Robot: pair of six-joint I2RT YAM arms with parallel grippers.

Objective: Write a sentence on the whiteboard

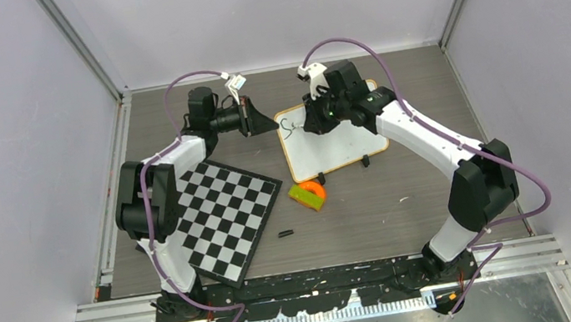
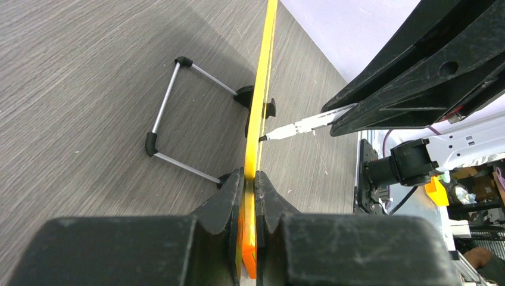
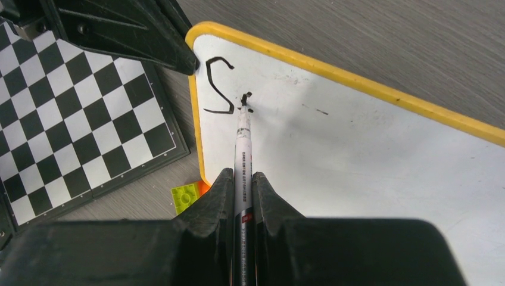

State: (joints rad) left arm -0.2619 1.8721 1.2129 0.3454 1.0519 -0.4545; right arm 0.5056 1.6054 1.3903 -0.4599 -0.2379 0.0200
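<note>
- Our left claw (image 2: pixel 250 179) clamps the whiteboard (image 3: pixel 357 155) by its edge.
- Our right claw (image 3: pixel 241 182) grips a marker (image 3: pixel 245 134), tip on the board.
- Of the sentence (image 3: pixel 219 86) we read only "S".

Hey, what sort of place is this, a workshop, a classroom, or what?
Probably a robotics lab test cell: a left arm and right arm bolted to a rail at the edge of the table, plain panel walls boxing it in, and props such as the whiteboard and chequered board.

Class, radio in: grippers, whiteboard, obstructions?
Left gripper shut on whiteboard edge. Right gripper shut on marker, tip on board. S written, second letter begun. Chequered board alongside.
</note>
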